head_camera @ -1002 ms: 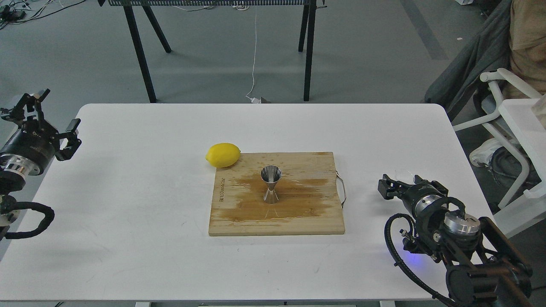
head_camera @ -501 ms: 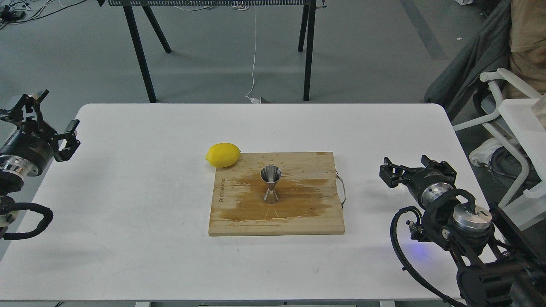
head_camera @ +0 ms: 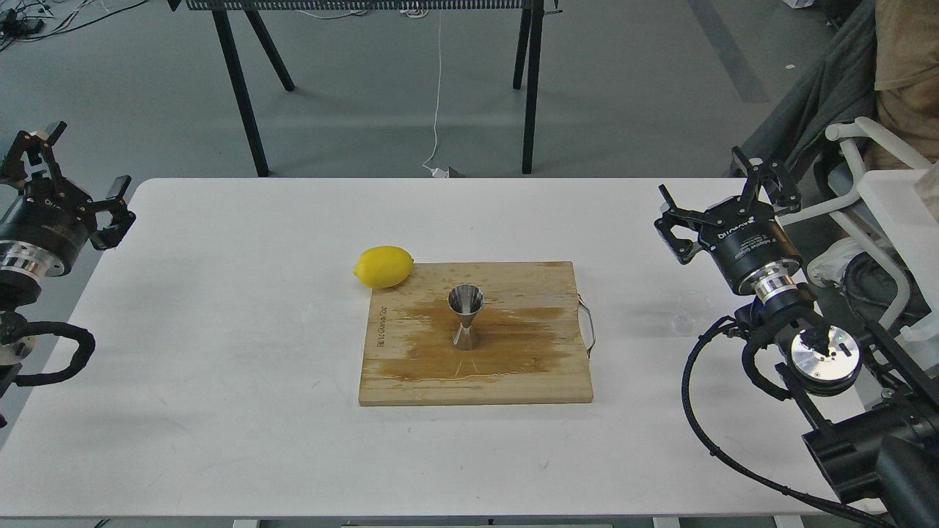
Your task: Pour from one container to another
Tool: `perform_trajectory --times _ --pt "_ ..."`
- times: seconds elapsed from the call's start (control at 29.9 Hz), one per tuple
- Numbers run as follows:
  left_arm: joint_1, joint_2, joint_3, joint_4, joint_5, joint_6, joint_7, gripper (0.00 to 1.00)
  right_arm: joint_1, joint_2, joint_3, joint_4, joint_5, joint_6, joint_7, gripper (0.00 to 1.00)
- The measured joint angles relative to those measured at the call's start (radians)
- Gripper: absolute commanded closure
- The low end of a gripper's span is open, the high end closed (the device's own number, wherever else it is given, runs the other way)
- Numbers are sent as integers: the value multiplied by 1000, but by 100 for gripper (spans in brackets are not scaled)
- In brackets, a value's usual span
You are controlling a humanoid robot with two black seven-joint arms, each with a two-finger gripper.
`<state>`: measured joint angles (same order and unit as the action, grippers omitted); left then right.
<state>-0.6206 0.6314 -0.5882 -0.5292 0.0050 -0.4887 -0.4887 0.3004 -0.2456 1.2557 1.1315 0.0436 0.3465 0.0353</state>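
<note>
The clear cup (head_camera: 690, 311) has been set down near the worktop's right edge; the right tool (head_camera: 722, 192) is lifted away, fingers spread, empty; the jigger (head_camera: 466, 317) stands mid-board; pouring looks finished; the left tool (head_camera: 64, 176) is open too.

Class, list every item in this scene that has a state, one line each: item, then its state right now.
Clear cup: on the table, released, tilt unclear.
Jigger: upright on the board.
Cutting board: flat, wet with a brown spill.
Lemon: whole, touching the board's corner.
Left tool: open, empty.
Right tool: open, empty, raised.
</note>
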Motion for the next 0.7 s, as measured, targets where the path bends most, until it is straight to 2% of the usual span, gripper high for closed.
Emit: perform_trajectory --times 0.13,0.7 --pt "-10 -11 0 0 0 0 0 0 19 -1 -3 -46 -3 117 -18 1" --pt "-13 -11 2 0 1 0 0 0 42 10 19 -88 -4 132 -8 1"
